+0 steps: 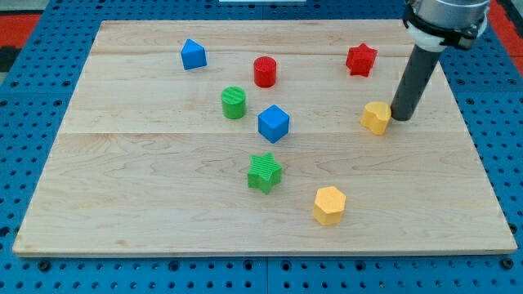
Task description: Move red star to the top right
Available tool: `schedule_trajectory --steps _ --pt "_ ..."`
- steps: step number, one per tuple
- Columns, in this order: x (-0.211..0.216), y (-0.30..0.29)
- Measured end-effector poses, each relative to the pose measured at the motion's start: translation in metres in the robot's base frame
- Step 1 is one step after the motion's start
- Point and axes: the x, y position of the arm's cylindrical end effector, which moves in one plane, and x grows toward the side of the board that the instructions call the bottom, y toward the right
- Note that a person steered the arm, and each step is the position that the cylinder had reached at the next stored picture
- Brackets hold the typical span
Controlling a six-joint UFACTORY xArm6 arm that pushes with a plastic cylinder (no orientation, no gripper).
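The red star (360, 60) sits near the tabletop (122, 188) top right. The end effector, a bare rod holding nothing, has its tip (400, 118) touching the yellow block (377, 117). From the tip, the star lies at about eleven o'clock.

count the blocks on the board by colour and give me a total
blue: 2, the blue block and blue cube
red: 2, the red cylinder and red star
green: 2, the green cylinder and green star
yellow: 2, one beside my tip, one lower
total: 8
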Motion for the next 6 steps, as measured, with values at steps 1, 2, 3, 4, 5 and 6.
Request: schedule_trajectory --steps 1,2,3,4,5,6 --pt "-0.021 0.0" --pt "-0.061 0.0" --pt "-0.086 -0.002" --pt "-0.08 -0.005" --pt "-0.049 -0.016" --pt "-0.051 -0.033"
